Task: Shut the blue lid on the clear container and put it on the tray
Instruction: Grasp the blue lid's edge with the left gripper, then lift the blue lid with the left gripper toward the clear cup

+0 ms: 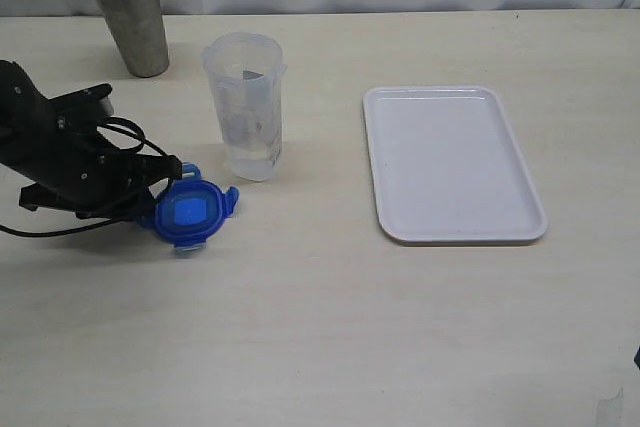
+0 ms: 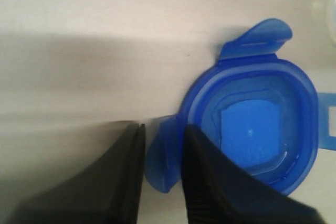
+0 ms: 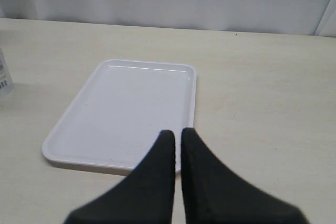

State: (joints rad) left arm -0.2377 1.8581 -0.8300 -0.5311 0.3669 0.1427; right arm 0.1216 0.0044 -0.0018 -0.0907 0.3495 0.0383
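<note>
Two black grippers work over a pale table (image 1: 320, 327). The left gripper (image 1: 168, 179) sits low at the left side of the exterior view. In the left wrist view, the left gripper (image 2: 161, 129) pinches one snap flap of the blue lid (image 2: 252, 129) between its two fingers. One finger lies outside the flap and the other overlaps the lid's rim.

The lid (image 1: 188, 212) lies flat on the table, just beside the base of the clear container (image 1: 245, 107) and apparently not touching it. The container stands upright with its mouth uncovered. A steel cup (image 1: 130, 17) stands upright near the far edge of the table, behind and to the left of the container.

The white tray (image 1: 455, 162) lies flat on the table, well apart from the container, on the right of the exterior view.

In the right wrist view, the right gripper (image 3: 177, 132) has its fingers pressed together on nothing. It hangs short of the near rim of the tray (image 3: 131, 108).
</note>
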